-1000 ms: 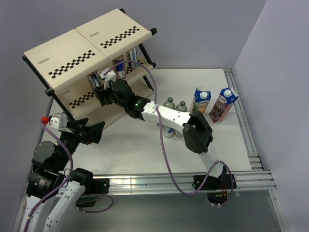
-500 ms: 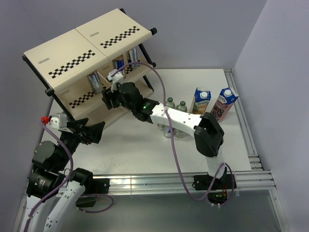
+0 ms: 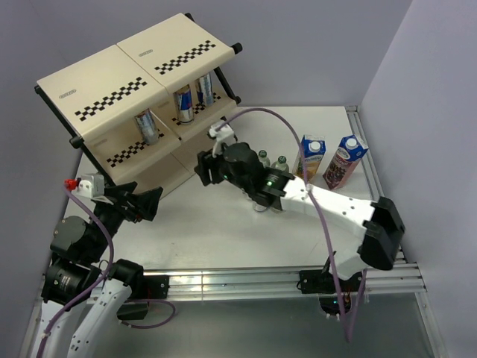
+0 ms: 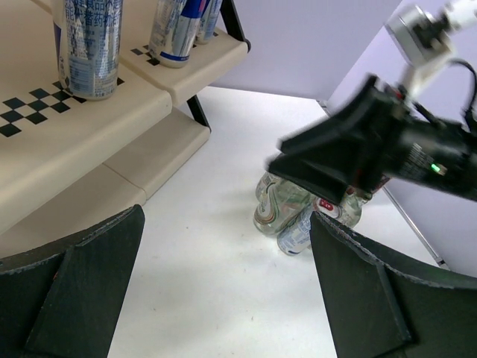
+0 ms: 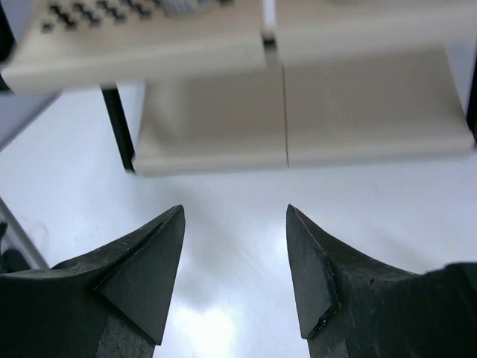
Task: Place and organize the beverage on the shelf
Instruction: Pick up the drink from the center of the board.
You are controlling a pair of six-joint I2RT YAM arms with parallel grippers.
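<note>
Pulled back from the shelf (image 3: 134,82), the right gripper (image 3: 203,170) hung half-open, empty; three cans (image 3: 183,103) stood ahead of it (middle tier), bottles (image 3: 280,164) and cartons (image 3: 311,154) waited behind; the left gripper (image 3: 153,203) gaped wide, empty.

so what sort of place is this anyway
Most likely a robotics lab test cell, not a real shop: a small white table edged with aluminium rails, boxed in by plain grey walls, with a mock shelf holding cans.
</note>
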